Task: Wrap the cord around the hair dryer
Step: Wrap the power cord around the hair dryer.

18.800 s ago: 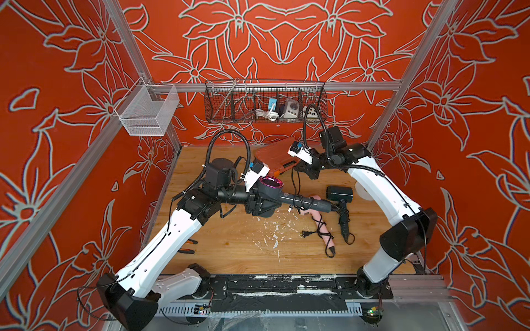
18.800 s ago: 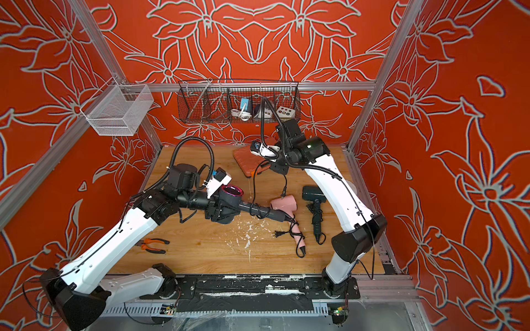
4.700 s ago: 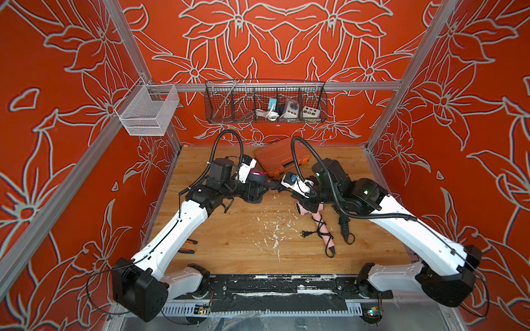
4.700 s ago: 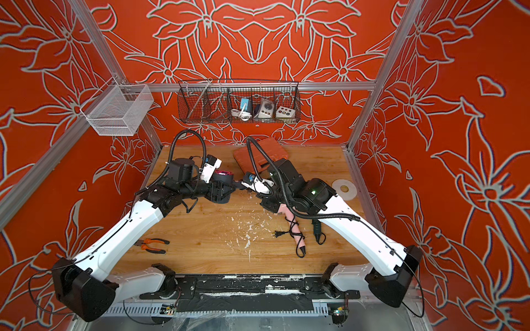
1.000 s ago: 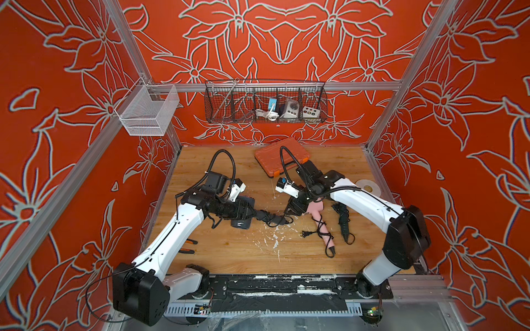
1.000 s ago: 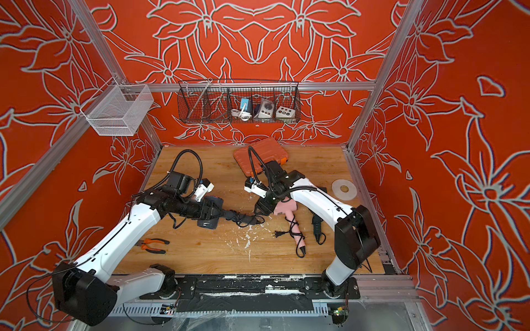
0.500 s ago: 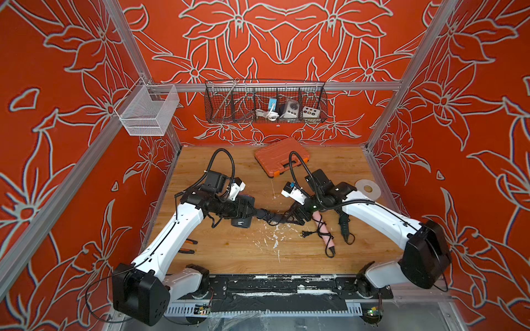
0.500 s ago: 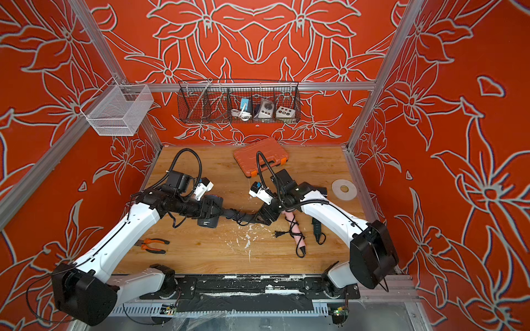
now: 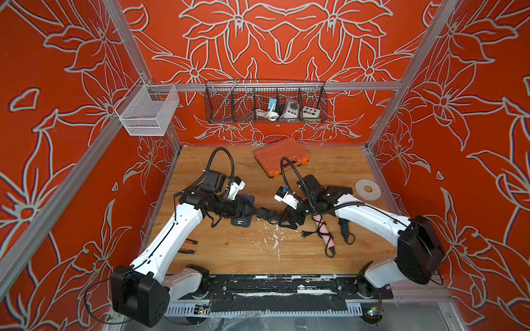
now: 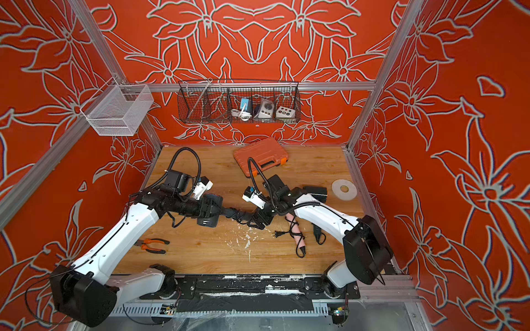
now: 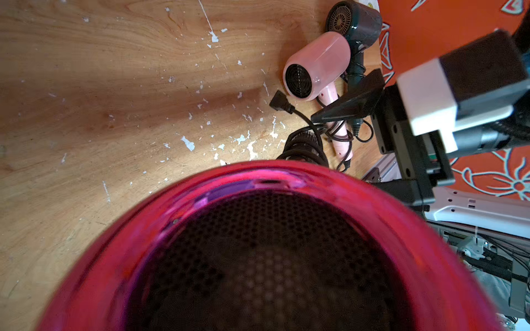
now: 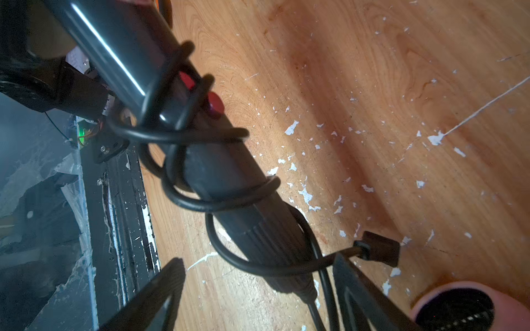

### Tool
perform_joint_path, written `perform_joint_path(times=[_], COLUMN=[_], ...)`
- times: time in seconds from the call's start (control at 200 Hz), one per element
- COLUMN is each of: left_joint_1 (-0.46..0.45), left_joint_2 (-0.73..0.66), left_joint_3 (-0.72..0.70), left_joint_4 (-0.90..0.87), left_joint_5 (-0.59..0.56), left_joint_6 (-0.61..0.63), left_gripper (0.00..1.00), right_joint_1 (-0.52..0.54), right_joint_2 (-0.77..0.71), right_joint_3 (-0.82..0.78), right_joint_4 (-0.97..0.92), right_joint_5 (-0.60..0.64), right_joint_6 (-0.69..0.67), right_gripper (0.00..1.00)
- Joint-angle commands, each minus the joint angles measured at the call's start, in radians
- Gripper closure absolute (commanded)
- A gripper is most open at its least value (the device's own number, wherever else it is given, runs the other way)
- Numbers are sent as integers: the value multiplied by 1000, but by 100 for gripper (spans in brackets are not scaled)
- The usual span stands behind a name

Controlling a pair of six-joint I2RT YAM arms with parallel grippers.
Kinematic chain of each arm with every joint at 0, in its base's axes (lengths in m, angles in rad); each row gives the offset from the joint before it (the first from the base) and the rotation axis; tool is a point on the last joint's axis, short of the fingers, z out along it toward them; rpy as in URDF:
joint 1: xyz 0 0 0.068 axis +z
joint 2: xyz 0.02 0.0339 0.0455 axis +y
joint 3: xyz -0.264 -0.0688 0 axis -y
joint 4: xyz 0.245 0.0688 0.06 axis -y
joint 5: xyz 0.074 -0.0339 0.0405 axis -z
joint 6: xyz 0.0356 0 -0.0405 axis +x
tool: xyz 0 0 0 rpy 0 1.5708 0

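Note:
My left gripper point(image 9: 244, 210) is shut on the barrel of the black hair dryer point(image 9: 241, 219), whose magenta rear ring point(image 11: 258, 183) fills the left wrist view and hides the jaws. The dryer's handle point(image 10: 233, 213) points right, and the black cord point(image 12: 220, 202) is looped around it in several turns. My right gripper point(image 9: 289, 221) is open at the handle's end. Its two fingers point(image 12: 160, 289) stand on either side of the handle tip and the last loop. The plug point(image 12: 378, 252) hangs just past one finger, over the wood.
A pink hair dryer point(image 9: 323, 230) and a dark one point(image 9: 343, 226), both with wound cords, lie right of my right gripper. An orange case point(image 9: 282, 156) sits at the back and a white tape roll point(image 9: 368, 188) at the right. Pliers point(image 10: 152, 245) lie front left. A wire basket point(image 9: 265, 104) hangs on the back wall.
My right gripper has shifted forward to the handle's end and its jaws have spread wider. The left arm and the hair dryer have stayed where they were.

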Motion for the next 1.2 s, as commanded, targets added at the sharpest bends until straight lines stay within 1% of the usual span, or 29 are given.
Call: perform_joint_path(times=[0.0,0.21,0.325,0.635,0.911,1.001,1.096,1.196], left_joint_1=[12,24,27,34,35,35,37,37], left_joint_2=[-38,-43,-51,-72,-59,-60,-58,-52], left_joint_3=[37,37,37,46,37,23,12,3], left_joint_4=[40,59,76,116,124,133,147,154], left_joint_5=[62,83,102,133,134,130,130,132], left_joint_6=[-5,-20,-32,-60,-57,-60,-64,-65], left_gripper=[100,100,100,100,100,100,100,100], right_joint_1=[22,44,50,49,50,50,50,50], right_joint_2=[26,52,69,112,95,92,88,89], right_joint_3=[16,13,14,46,59,50,33,18], right_joint_4=[9,40,71,107,142,156,186,216], right_joint_5=[-20,-60,-95,-210,-280,-302,-332,-355], right_joint_6=[9,29,43,42,61,72,88,107], right_gripper=[16,15,17,28,32,34,38,45])
